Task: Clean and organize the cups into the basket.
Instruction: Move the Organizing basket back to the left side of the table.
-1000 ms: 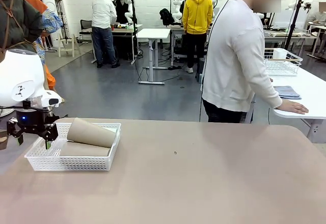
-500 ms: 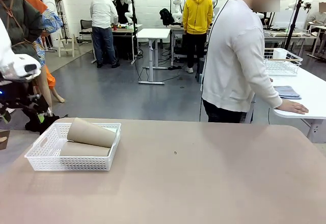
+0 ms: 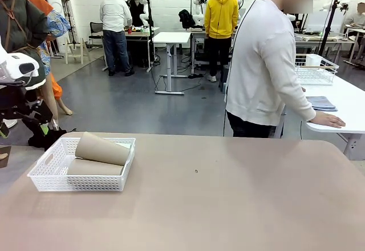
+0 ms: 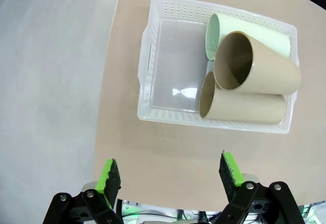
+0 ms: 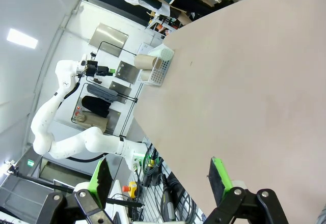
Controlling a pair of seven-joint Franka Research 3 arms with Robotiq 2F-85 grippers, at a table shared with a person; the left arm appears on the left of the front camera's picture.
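Claws stand wide and empty: the right gripper (image 5: 160,175) over the tan table's (image 3: 228,205) near edge, the left gripper (image 4: 170,175) raised above the white perforated plastic basket (image 4: 168,61). At the table's far left, that basket holds two tan-brown tapered cups (image 4: 249,89) and one pale mint-green cup (image 4: 265,38).

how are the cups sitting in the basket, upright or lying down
Lying down. In the left wrist view the mint-green cup and two tan cups lie on their sides in the basket, one tan on top.
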